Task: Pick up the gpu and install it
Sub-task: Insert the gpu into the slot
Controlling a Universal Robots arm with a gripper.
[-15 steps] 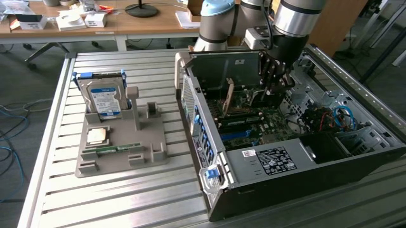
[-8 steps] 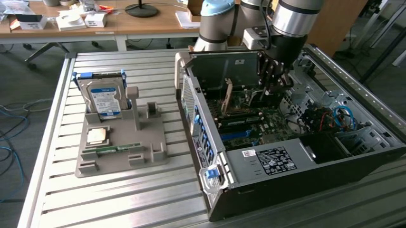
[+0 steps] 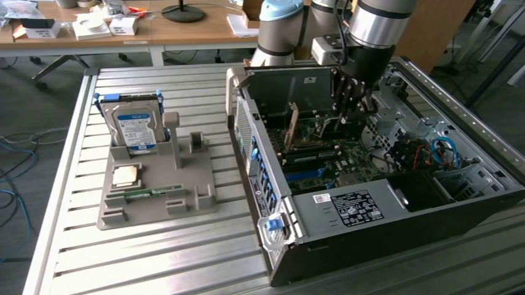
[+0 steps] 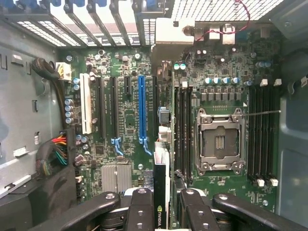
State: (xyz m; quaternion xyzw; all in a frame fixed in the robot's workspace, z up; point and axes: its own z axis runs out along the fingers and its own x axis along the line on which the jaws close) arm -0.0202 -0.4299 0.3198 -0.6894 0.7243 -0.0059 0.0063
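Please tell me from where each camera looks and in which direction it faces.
Exterior view: off the arm, raised over the slatted table, looking down at the open computer case and the grey parts holder; the arm reaches into the case.
Wrist view: on the wrist, looking along the gripper onto the motherboard; the gripper is closed on the gpu, seen edge-on.
Shared: both views show the motherboard inside the case.

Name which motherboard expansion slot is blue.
The long slot is the single blue one. The other slots are black, bar one white slot.
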